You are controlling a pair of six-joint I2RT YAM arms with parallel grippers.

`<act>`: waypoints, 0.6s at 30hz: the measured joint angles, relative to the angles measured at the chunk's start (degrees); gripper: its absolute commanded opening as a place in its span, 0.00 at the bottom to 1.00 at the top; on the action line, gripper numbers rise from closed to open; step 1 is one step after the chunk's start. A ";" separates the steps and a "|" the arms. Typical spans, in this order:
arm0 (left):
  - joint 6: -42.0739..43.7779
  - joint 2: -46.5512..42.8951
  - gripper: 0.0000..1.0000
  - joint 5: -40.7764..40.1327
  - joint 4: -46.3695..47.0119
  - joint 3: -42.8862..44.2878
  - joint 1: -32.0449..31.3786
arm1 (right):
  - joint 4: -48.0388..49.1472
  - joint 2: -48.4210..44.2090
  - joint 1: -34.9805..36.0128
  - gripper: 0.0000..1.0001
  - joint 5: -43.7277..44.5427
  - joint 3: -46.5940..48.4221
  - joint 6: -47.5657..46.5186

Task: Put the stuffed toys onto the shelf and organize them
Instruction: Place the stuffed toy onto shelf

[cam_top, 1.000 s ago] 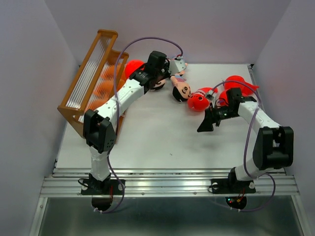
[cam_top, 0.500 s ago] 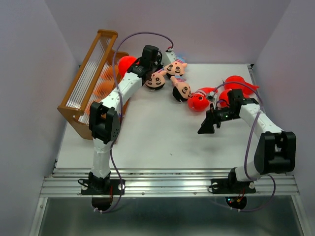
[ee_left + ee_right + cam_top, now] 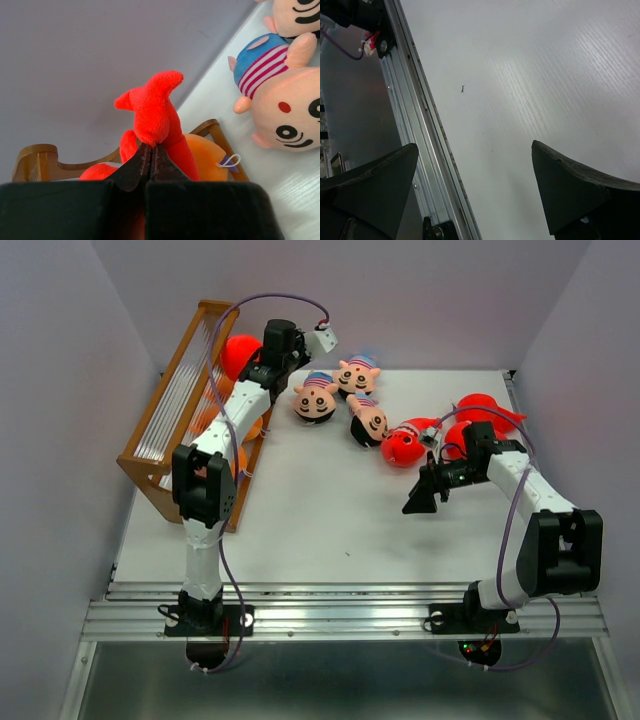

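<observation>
My left gripper is shut on the pointed tail of a bright red toy, holding it over the far end of the wooden shelf. In the left wrist view the fingers pinch the red tail, with an orange toy on the shelf below. Orange toys sit on the shelf tiers. Three dolls with striped shirts lie on the table. More red toys lie at the right. My right gripper is open and empty over bare table.
White table enclosed by grey walls. A metal rail runs along the near table edge, seen in the right wrist view. Two red toys lie by the right wall behind the right arm.
My left arm has swung left and back, carrying the red toy from beside the dolls to over the shelf's far end. The right arm has barely moved.
</observation>
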 measured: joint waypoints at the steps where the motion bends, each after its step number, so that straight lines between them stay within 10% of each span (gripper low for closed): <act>1: 0.22 0.04 0.00 0.50 0.61 0.00 0.48 | 0.00 0.00 0.00 1.00 0.00 0.00 -0.04; 18: 4.02 0.13 0.00 4.76 6.69 -3.80 8.81 | -0.63 0.02 0.00 1.00 -0.37 0.00 -1.09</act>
